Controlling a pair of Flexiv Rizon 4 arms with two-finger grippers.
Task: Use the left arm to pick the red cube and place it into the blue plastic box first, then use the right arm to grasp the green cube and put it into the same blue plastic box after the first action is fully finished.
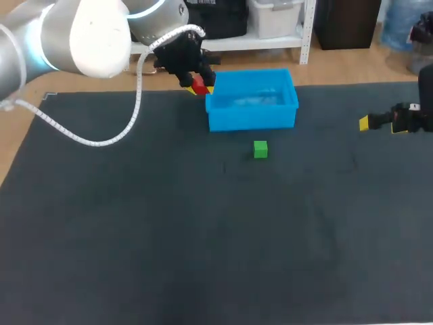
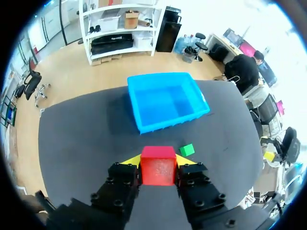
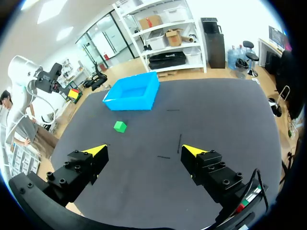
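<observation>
Left gripper: clamped on red cube, just beside blue box corner. Green cube: on table, near box front. Right gripper: fingers spread, well apart.

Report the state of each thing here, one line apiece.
left gripper: shut on the red cube
red cube: held off the table, outside the blue plastic box
blue plastic box: open-topped, empty
green cube: resting on the table, untouched
right gripper: open, holding nothing
</observation>
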